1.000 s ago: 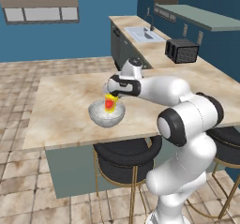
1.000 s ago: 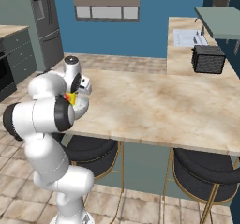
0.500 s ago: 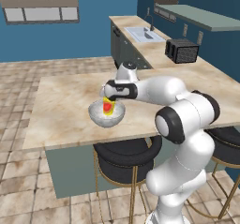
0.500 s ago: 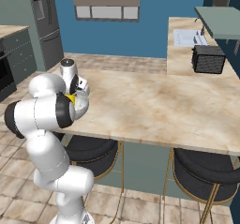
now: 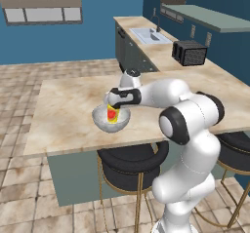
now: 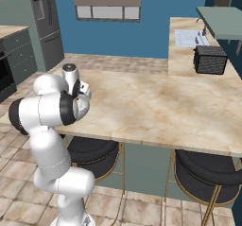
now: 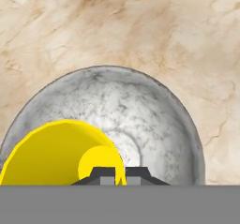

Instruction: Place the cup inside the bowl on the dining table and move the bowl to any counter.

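On the dining table (image 5: 63, 98) stands the silvery-grey speckled bowl (image 5: 103, 122), near the front edge. The yellow cup (image 5: 113, 114), with its red patch facing me, is upright with its lower part down inside the bowl. My gripper (image 5: 115, 103) comes from directly above and is shut on the cup's rim. In the hand view the cup (image 7: 56, 150) is low on the left inside the bowl (image 7: 154, 120), and my gripper (image 7: 120, 175) pinches its wall. From the right base view my own arm hides the bowl; the table (image 6: 156, 107) stretches right.
Behind the table on the right runs the counter (image 5: 163, 56) with a sink (image 5: 146, 34) and a dark toaster (image 5: 190, 52). Black round stools (image 5: 131, 164) stand under the table's front edge. A fridge (image 6: 45, 24) is at the far left.
The hand has come down and slightly left with the cup, which now sits lower, inside the bowl. The bowl has not moved.
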